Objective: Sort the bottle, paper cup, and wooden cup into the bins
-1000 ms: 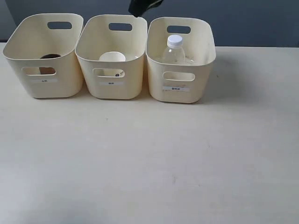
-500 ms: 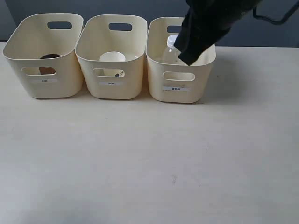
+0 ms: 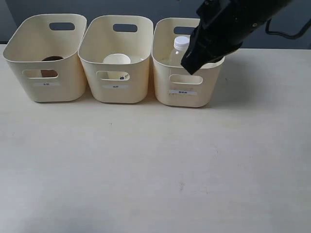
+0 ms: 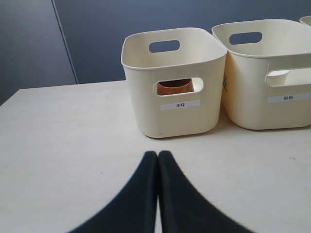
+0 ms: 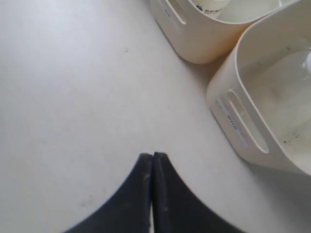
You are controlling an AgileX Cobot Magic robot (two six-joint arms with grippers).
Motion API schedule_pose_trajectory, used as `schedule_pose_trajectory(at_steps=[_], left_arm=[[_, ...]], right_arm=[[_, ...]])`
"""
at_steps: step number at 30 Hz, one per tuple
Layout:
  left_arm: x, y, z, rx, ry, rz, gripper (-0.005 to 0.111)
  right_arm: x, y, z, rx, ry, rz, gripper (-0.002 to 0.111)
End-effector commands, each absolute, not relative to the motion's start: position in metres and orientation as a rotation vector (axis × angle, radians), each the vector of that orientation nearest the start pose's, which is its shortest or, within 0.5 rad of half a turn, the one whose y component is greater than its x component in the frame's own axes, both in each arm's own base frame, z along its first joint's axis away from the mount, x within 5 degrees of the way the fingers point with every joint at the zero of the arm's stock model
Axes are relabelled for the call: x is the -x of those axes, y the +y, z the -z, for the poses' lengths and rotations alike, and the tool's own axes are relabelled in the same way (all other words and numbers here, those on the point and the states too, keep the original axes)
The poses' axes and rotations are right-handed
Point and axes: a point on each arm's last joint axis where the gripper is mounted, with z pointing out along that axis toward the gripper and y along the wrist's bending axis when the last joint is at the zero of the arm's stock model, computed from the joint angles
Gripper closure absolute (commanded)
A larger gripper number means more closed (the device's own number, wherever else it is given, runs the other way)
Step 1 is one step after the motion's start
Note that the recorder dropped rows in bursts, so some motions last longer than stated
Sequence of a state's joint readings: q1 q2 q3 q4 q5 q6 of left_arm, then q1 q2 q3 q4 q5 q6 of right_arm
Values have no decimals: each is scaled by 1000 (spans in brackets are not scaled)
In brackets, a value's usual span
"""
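Hovering over the front rim of the right bin (image 3: 184,92), the right gripper (image 5: 152,158) has its fingers pressed together, empty, the bottle (image 3: 181,51) upright just behind it. Beyond the left gripper (image 4: 158,155), likewise closed, the wooden cup (image 4: 173,87) sits in the left bin (image 4: 170,111); the paper cup (image 3: 116,60) stands in the middle bin (image 3: 116,92)

Right arm (image 3: 218,29) matte black, blocky, thin black cable looped behind; both grippers' fingers (image 4: 146,194) black, smooth, curved, tapering.

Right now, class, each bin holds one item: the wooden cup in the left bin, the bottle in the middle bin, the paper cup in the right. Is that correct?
Not quite: two are swapped. The exterior view shows the paper cup in the middle bin and the bottle in the right bin. The wooden cup is in the left bin, as stated.
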State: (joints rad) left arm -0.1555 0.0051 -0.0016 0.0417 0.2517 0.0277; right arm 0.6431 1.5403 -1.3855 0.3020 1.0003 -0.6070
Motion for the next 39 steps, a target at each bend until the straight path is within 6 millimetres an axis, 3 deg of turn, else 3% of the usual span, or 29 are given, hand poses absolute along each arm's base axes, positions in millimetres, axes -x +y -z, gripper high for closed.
schedule_pose_trajectory(at_steps=[1,10,16,22,27,32,39], left_arm=[[-55,-8,-192,-190,1712,59,107],[-55,-8,-192,-190,1712,59,107],[-55,-8,-192,-190,1712,59,107],[-55,-8,-192,-190,1712,59,107],[-55,-8,-192,-190,1712,59,107],[-55,-8,-192,-190,1712,59,107],[-55,-8,-192,-190,1712,59,107]], right_arm=[[-244,214,-338,1388,2201,-463,109],[-250,218,-343,1263,2172,-498,109],[-253,202,-353,975,2187,-384,109],[-227,151,-348,744,2015,-325,109],[-201,88,-320,477,1991,-266,109],[-169,39,-283,233,1916,-151,109],[-113,8,-257,72,1747,-39,109]])
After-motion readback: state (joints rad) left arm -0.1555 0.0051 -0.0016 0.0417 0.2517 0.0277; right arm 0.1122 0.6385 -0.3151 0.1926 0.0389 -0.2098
